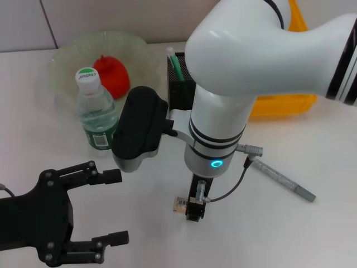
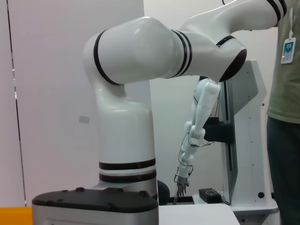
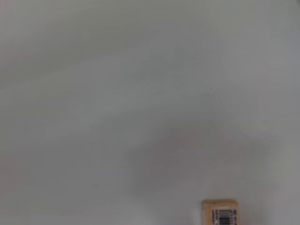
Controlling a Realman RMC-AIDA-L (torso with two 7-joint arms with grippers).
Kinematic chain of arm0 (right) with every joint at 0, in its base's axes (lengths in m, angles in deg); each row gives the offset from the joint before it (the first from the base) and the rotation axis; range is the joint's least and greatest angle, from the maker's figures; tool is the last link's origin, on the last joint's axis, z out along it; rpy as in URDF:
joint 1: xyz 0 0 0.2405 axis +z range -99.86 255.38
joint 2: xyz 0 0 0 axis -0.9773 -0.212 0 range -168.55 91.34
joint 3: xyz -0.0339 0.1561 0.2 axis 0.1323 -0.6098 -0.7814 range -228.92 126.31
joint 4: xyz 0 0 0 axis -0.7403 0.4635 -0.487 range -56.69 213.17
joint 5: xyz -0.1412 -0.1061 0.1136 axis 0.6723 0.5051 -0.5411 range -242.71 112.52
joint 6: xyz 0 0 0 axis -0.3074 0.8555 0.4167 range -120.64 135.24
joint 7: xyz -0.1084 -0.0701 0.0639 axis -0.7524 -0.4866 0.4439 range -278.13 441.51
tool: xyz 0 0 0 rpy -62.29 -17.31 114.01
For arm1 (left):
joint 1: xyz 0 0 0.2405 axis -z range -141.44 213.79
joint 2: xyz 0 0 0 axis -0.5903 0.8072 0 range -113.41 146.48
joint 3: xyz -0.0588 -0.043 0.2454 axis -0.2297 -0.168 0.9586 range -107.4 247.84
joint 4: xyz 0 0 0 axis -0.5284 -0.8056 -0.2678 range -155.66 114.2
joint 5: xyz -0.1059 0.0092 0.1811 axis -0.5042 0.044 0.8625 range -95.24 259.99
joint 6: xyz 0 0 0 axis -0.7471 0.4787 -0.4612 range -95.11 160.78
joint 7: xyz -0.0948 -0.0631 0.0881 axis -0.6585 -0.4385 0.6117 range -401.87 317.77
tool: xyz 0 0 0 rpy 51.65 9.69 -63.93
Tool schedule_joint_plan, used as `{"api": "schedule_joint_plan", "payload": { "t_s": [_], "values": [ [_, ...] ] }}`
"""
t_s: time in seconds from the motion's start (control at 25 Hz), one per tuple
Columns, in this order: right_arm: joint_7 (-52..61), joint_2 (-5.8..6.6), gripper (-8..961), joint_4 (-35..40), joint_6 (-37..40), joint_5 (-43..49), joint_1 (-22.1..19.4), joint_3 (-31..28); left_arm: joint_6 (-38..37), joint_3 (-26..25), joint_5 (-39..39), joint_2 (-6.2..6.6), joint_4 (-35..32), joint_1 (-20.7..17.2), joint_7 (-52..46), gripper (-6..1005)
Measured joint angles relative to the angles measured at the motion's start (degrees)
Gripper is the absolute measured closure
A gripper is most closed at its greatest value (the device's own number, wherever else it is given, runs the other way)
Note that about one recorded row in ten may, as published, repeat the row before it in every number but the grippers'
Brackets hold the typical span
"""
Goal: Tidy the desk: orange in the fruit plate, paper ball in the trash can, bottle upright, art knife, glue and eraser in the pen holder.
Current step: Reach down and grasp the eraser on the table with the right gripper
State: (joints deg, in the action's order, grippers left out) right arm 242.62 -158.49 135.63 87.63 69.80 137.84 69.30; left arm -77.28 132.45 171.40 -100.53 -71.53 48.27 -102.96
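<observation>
Head view — right gripper (image 1: pixel 194 212) at eraser (image 1: pixel 179 204)

eraser (image 1: pixel 178 204) w/ barcode flat on desk, bottle (image 1: pixel 96 114) upright, orange (image 1: pixel 110 75) in plate (image 1: pixel 67 61)

Right gripper (image 1: pixel 193 211) lowered; left gripper (image 1: pixel 109 207) spread wide.

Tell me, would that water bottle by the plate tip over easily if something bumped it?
Probably somewhat. The water bottle stands upright, tall and narrow, so a knock near its white cap could topple it. It looks partly filled, which may steady its base. Its clear plastic wall likely flexes rather than breaks.
</observation>
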Motion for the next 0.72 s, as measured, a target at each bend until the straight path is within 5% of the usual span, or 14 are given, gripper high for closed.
{"api": "schedule_joint_plan", "payload": {
  "t_s": [0.72],
  "values": [
    [0.54,0.00,687,-0.25,-0.33,0.07,-0.56,-0.02,0.00,0.09,0.00,-0.34,0.00,0.31,0.00,198]
  ]
}}
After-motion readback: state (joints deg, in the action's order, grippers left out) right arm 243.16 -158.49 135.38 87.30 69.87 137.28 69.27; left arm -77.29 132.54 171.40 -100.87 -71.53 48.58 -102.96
